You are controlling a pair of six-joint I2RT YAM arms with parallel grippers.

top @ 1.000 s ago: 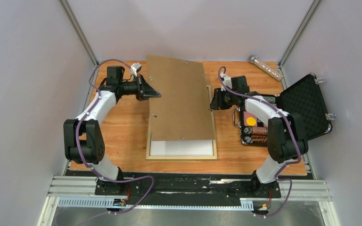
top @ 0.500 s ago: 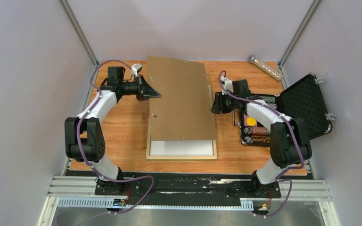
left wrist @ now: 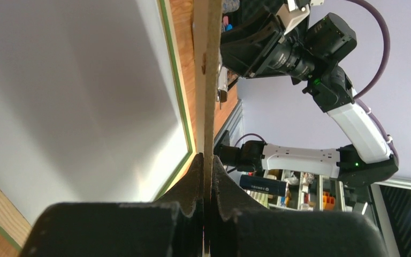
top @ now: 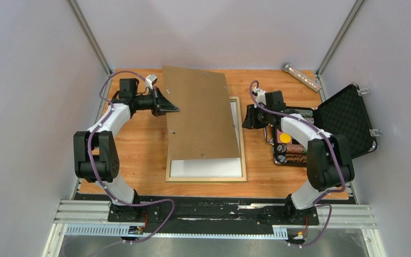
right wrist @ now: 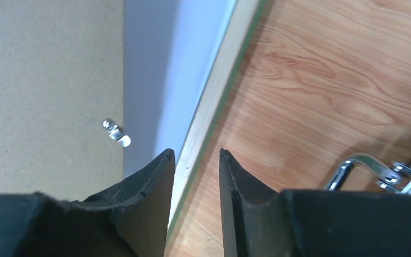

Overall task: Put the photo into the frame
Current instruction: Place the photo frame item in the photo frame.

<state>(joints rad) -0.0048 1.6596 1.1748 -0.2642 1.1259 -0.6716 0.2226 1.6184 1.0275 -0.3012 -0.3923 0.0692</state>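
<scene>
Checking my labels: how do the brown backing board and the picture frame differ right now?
The backing board is a solid plain brown sheet; the frame is a thin pale-wood rim around a white sheet. The board is tilted, its left edge pinched in the left end effector; the frame lies flat on the table. Both are rectangular and similar in size.
</scene>
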